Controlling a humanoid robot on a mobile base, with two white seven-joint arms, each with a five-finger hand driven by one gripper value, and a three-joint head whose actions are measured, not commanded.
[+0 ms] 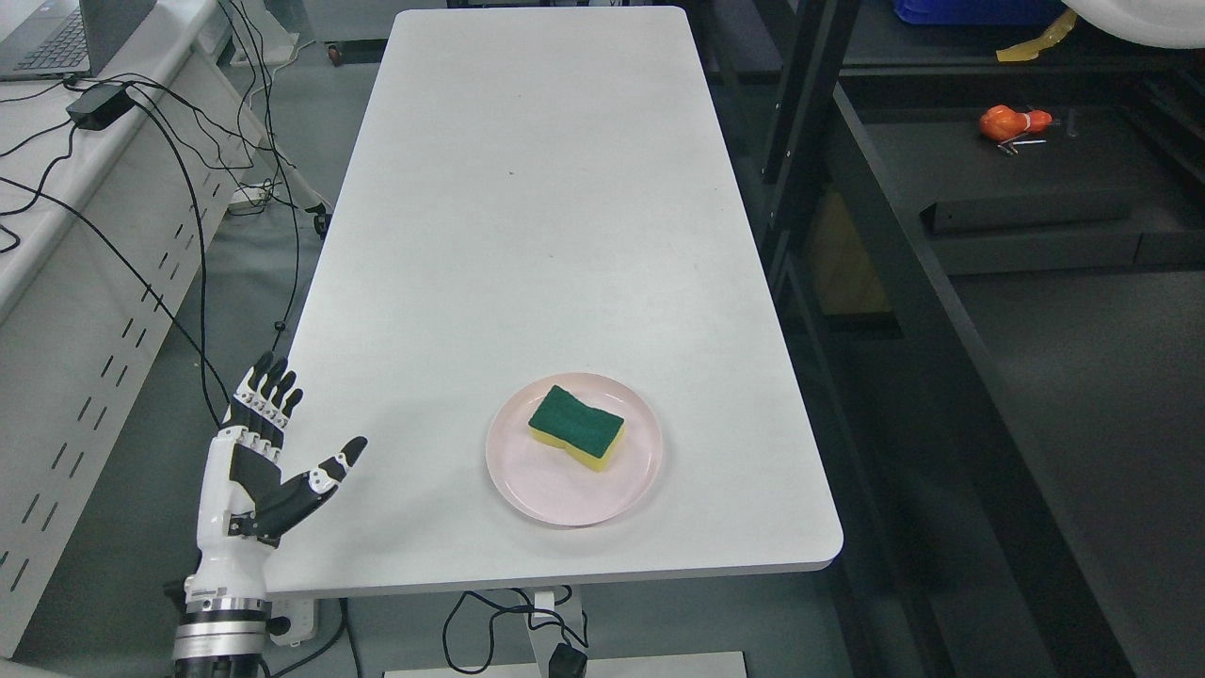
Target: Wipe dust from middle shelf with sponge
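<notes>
I see the long white table (527, 235) filling the middle of my head view, a smooth matte rectangle with rounded corners, its surface faintly scuffed. To its right stands a dark metal rack (819, 141) of black posts and flat dark shelves (1036, 160); the shelf surface looks dull and even. To the left runs a pale grey desk (66, 282) with rows of short slots cut in its side panel, and thin black cables (188, 188) trail over its edge from a small black power brick (99, 104). The corner of a laptop (56, 38) shows at the top left.

My left hand (259, 471) rises at the lower left, just beside the table's near left edge. It is white hard shell with black jointed segments. Its four fingers (268, 386) are straight and held close together, pointing up, and the thumb (329, 471) juts out to the side over the table edge; the palm is bare and grips nothing. My right arm is not in view.

Near the table's front edge sits a round, shallow pink plate (527, 490), smooth and glossy. The sponge (576, 427) lies on the plate, toward its far side, well apart from the hand. It is a waisted block, yellow foam below and a rough dark green scouring layer on top.

On a rack shelf at the upper right lies a small orange lumpy thing (1012, 122), too small for me to identify.
</notes>
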